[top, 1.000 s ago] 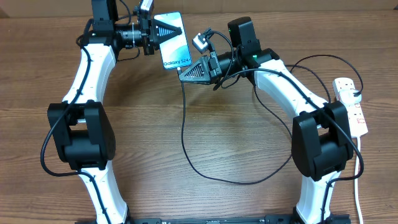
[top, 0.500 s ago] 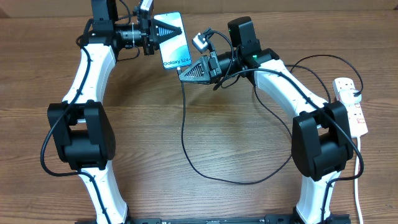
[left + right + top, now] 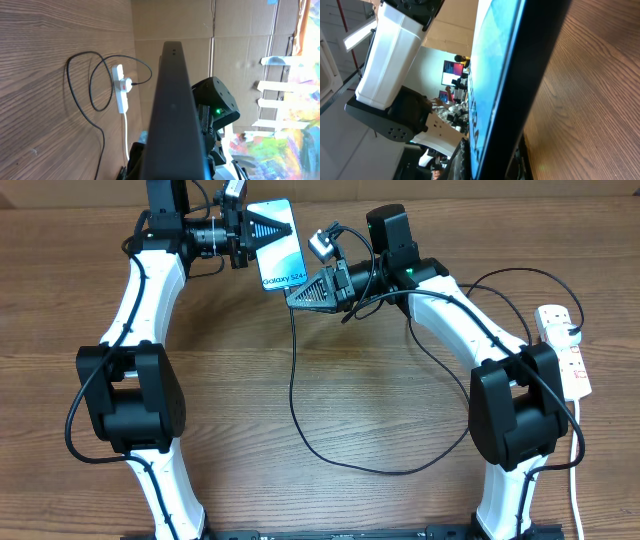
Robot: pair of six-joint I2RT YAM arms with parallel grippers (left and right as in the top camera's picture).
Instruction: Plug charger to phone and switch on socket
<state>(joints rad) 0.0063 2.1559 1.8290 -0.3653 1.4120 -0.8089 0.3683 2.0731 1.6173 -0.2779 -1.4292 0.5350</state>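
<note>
Phone [image 3: 285,262] near desk [image 3: 240,410] far edge, charger [image 3: 291,380] tip at its near end.
L hand [image 3: 262,227] grips the 1 phone; R hand [image 3: 298,297] pinches the 1 charger, cable looping over open mid-desk; 1 socket [image 3: 568,355] at right edge.

Between the arms [image 3: 140,310] the brown wooden table [image 3: 230,350] lies open, crossed only by a thin black looped cable [image 3: 291,370]. A slim blue-screened phone [image 3: 282,252] blocks the far gap; a long white power strip [image 3: 577,370] lies uncovered at the right edge.
</note>
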